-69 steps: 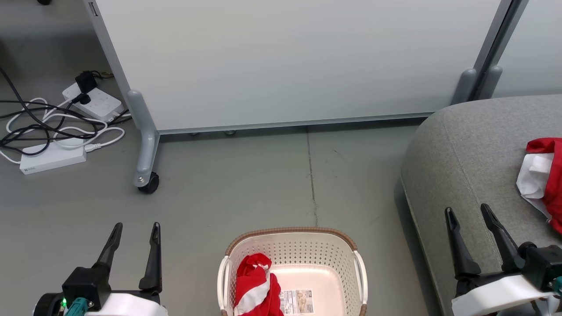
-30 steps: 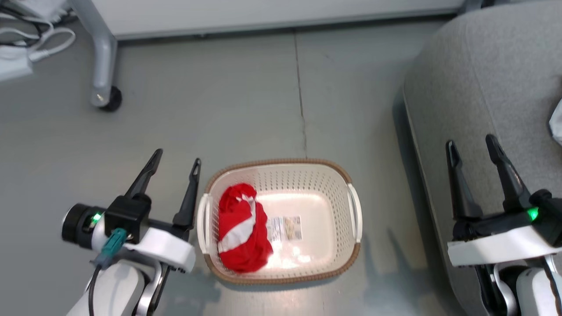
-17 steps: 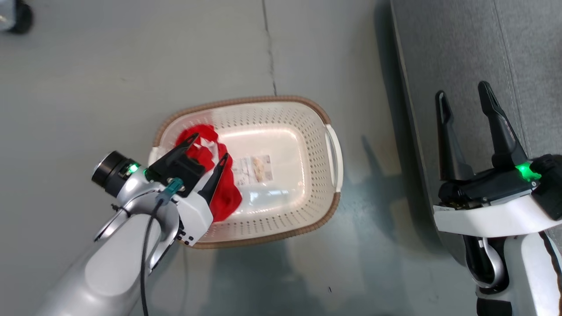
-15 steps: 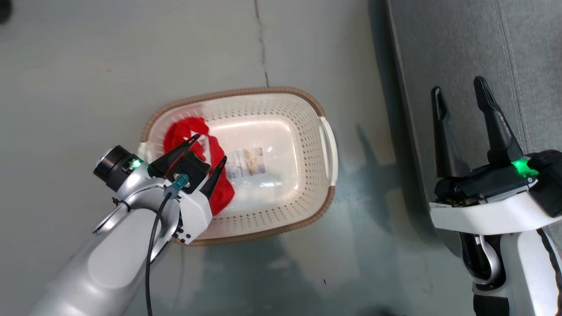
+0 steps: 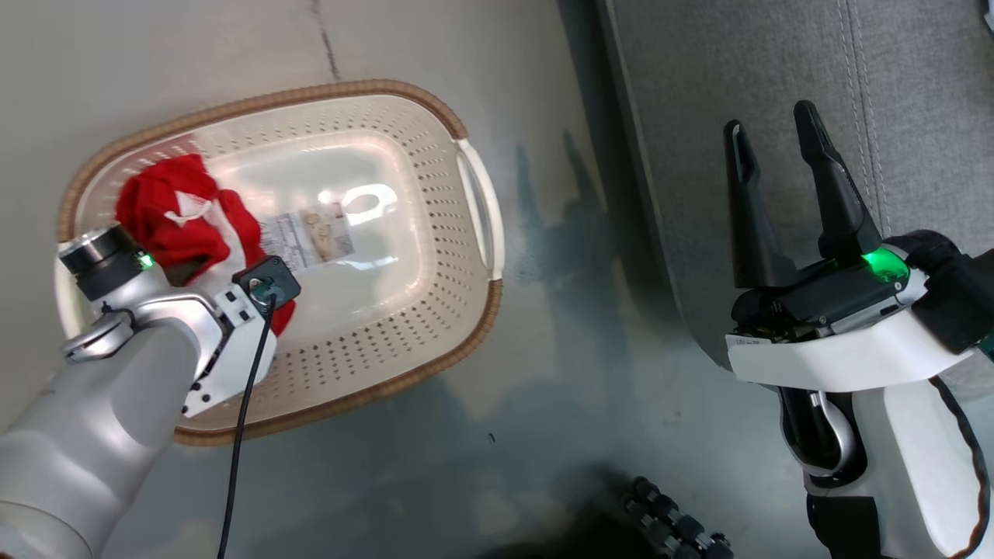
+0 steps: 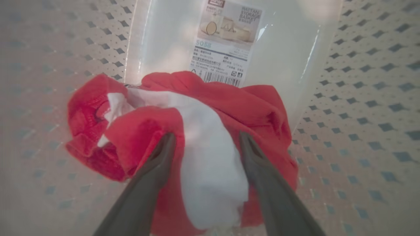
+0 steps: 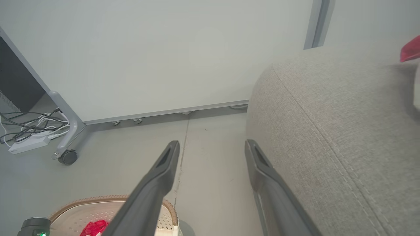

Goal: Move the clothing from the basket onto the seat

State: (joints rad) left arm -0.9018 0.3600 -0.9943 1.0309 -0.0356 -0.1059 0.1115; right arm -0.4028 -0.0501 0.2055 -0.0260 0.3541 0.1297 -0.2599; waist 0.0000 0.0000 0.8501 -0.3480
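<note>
The basket (image 5: 474,202) stands on the floor left of the grey seat (image 5: 776,62). Crumpled red and white clothing (image 5: 175,213) lies at its left end. My left arm (image 5: 155,341) reaches down into the basket from above. In the left wrist view my left gripper (image 6: 206,137) is open, its fingers (image 6: 164,154) straddling the white stripe of the clothing (image 6: 229,101) and pressed into the fabric. My right gripper (image 5: 769,120) is open and holds nothing, hanging over the seat's front edge. In the right wrist view the right gripper (image 7: 211,144) points between the basket (image 7: 98,201) and the seat (image 7: 328,131).
A barcode sticker (image 6: 226,39) lies on the basket floor. A white partition on a castor (image 7: 67,158) stands behind, with cables and power strips (image 7: 29,137) to its left. Another red piece (image 7: 410,49) lies on the seat's far end.
The head camera has tilted down and turned. My left gripper has dropped into the basket, and its open fingers now straddle the clothing. The right gripper has moved lower and sideways.
</note>
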